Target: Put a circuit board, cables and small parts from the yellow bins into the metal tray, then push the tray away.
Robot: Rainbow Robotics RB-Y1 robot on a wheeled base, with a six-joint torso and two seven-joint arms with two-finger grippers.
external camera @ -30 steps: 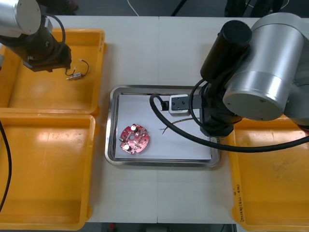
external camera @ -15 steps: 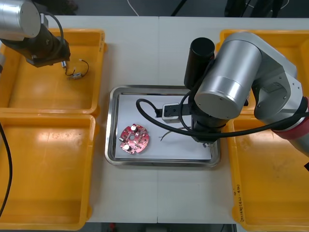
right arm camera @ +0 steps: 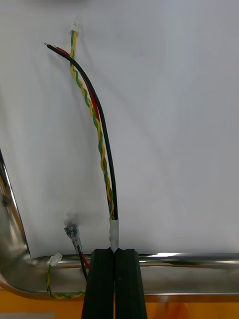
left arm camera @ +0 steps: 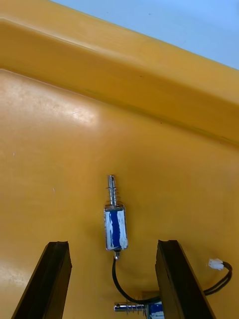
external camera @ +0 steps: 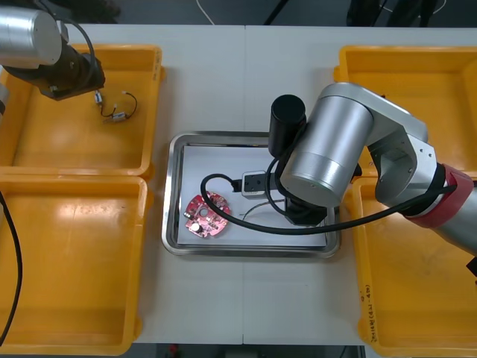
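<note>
My right gripper [right arm camera: 114, 251] is shut on the taped end of a red and yellow cable [right arm camera: 97, 134] bundled with a black wire. The cable lies stretched over the white inside of the metal tray [external camera: 173, 224], and the fingers sit just above the tray's rim [right arm camera: 199, 259]. From the front, the right arm [external camera: 328, 164] covers the tray's right half. A round red circuit board [external camera: 207, 216] lies in the tray's left part. My left gripper [left arm camera: 113, 244] is open over the far left yellow bin [external camera: 45, 149], with a small metal part [left arm camera: 115, 219] on a black wire just ahead of its fingers.
A second small metal part [left arm camera: 134, 308] lies nearer, between the left fingers. Two more loose wire ends [right arm camera: 64, 249] rest at the tray corner. The near left bin [external camera: 71, 261], far right bin [external camera: 410, 82] and near right bin [external camera: 417, 283] flank the tray.
The right arm has come down over the tray, bringing the cable with it. The left arm has shifted slightly down and left over its bin.
</note>
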